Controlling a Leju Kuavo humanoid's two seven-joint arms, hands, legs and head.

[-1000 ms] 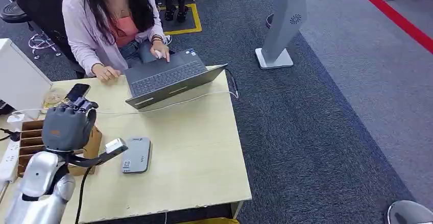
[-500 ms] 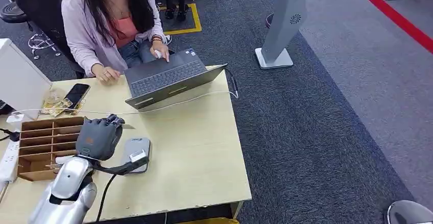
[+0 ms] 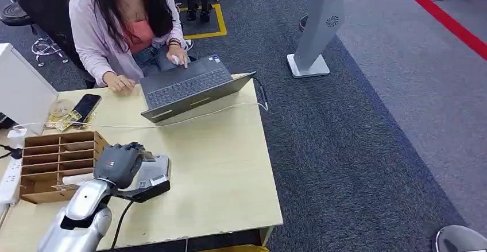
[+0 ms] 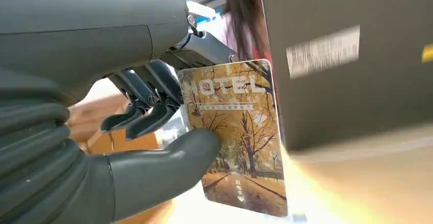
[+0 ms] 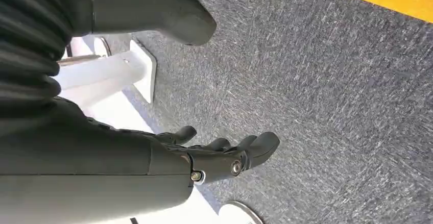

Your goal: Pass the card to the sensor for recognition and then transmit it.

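**Hotel card held at the sensor**

Head view: left hand is seen just beside and partly over the grey sensor.

Left wrist view: card is pinched between thumb and fingers.

Right wrist view: right hand is held empty, fingers apart, above carpet.
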